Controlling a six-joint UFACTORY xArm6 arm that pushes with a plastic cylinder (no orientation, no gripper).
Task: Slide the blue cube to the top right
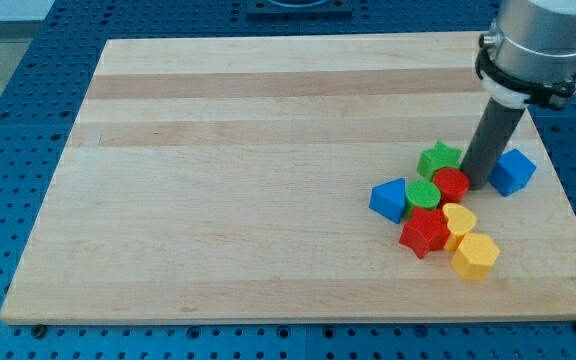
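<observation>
Blue cube (513, 171) sits just right of my tip (476, 185), seemingly touching; I carry only a bare rod, gripping nothing. I should get below-left of it and push up-right, clear of the red cylinder (451, 184).

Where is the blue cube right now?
The blue cube sits at the view's right, by the board's right edge, just right of my tip and the red cylinder.

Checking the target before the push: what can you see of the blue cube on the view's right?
The blue cube is a solid, matte blue block that looks like painted wood or plastic. It sits flat on the wooden board near its right edge, turned so a corner faces the camera. Its left side is partly hidden by the dark rod; my tip rests just to its left, seemingly touching or nearly so. No other block touches it.
</observation>
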